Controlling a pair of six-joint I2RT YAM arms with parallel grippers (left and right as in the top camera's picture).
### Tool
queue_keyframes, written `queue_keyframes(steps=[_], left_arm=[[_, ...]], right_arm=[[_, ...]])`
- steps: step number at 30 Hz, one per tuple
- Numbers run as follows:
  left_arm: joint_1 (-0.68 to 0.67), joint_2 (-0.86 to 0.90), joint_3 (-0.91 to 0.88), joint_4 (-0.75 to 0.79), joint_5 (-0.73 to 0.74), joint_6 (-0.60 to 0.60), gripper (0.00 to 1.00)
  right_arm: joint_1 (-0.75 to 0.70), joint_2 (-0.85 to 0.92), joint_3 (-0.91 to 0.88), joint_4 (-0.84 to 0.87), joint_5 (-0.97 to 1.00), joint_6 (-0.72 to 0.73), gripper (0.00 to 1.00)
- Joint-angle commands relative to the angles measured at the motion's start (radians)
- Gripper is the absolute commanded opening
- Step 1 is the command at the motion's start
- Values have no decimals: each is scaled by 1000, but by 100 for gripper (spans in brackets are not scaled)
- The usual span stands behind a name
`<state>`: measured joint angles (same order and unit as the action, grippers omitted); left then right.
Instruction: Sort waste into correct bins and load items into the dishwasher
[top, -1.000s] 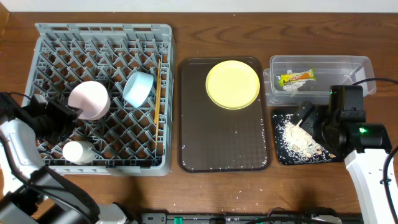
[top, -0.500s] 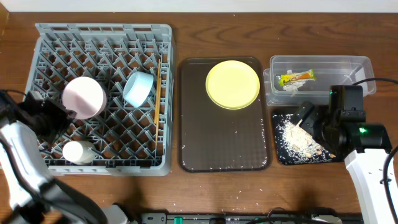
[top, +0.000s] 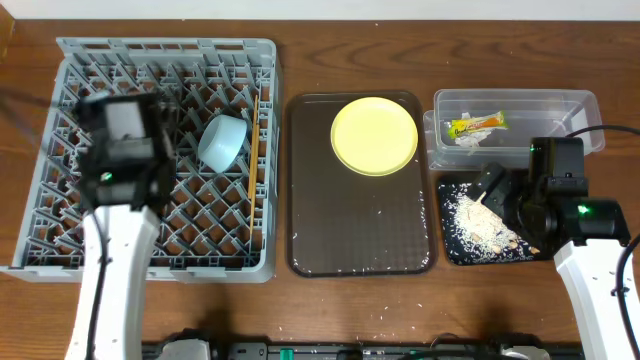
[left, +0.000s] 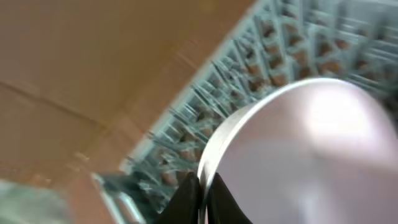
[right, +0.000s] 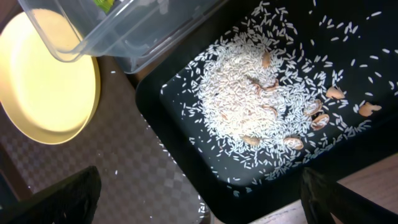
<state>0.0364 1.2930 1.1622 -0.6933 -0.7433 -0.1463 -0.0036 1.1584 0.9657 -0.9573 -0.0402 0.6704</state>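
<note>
My left gripper (left: 202, 199) is shut on the rim of the white-pink bowl (left: 311, 155), over the grey dishwasher rack (top: 60, 60). In the overhead view the left arm (top: 125, 130) hides that bowl and the white cup. The light blue bowl (top: 222, 140) and the chopsticks (top: 254, 145) lie in the rack. The yellow plate (top: 374, 135) sits on the brown serving tray (top: 360, 230). My right gripper (right: 205, 199) is open and empty over the black tray (top: 455, 250), which holds rice crumbs (right: 249, 93).
The clear tub (top: 560, 105) at the back right holds the yellow-green wrapper (top: 477, 124) and a white paper bit (top: 468, 140). A few rice grains lie scattered on the brown tray and the table. The right arm's body (top: 585, 215) stands beside the black tray.
The left arm has swung from the rack's left edge up over the rack, carrying the white-pink bowl with it. It now covers the bowl and cup from above. The right arm has not moved.
</note>
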Motion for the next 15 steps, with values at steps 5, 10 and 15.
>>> queue_keyframes(steps=[5,10,15], left_arm=[[-106,183,9,70,-274,202,8],[-175,279,9,137,-377,282,7],[-197,356,9,154,-483,284,7]], right_arm=[[-5,0,2,-1,10,9,99],[-5,0,2,-1,10,9,99],[-5,0,2,-1,10,9,99]])
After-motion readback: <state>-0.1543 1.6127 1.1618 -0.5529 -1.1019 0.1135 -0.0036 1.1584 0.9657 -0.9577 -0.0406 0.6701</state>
